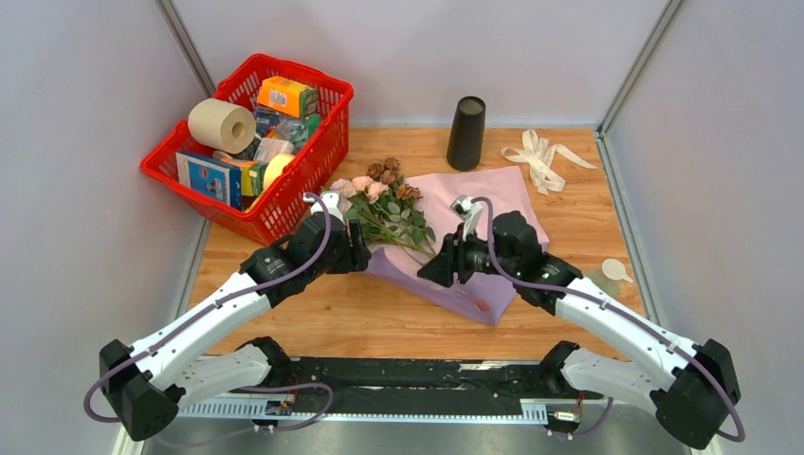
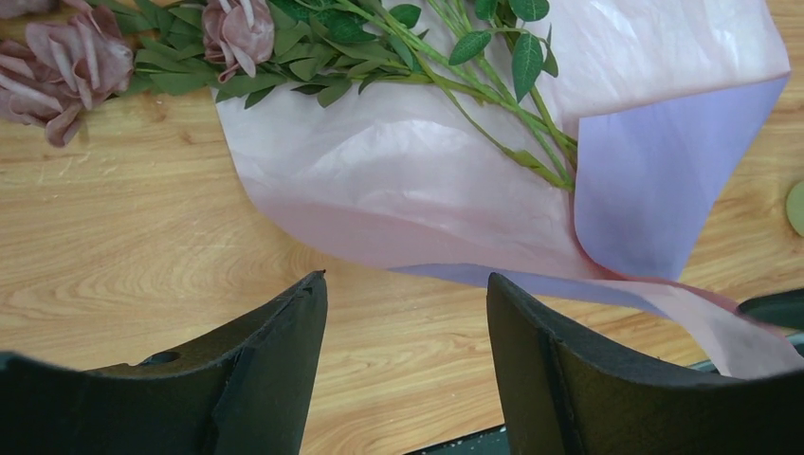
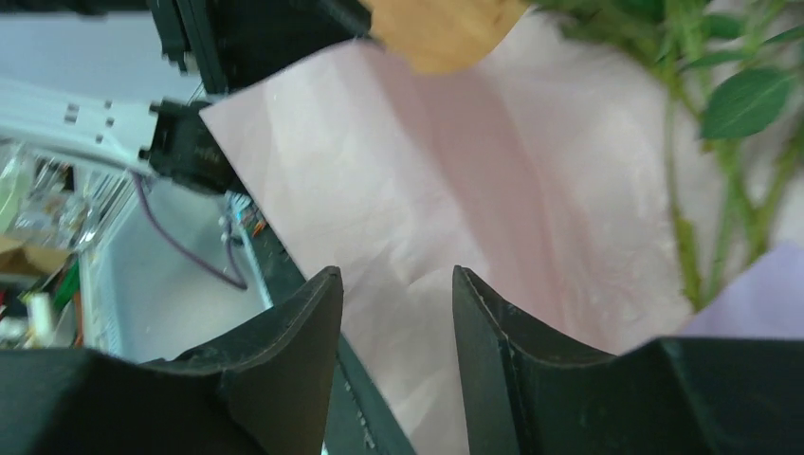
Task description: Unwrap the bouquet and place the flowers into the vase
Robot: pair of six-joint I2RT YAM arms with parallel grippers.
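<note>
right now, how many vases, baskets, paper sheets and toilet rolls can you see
vase: 1
basket: 1
paper sheet: 1
toilet roll: 1
total: 4

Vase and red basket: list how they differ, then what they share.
The vase is black and smooth-walled; the basket is red and latticed. The vase is tall and narrow; the basket wide and low. The basket holds a paper roll and boxes; the vase holds no flowers, which lie on the wrapping paper. Both sit toward the far side of the table.
</note>
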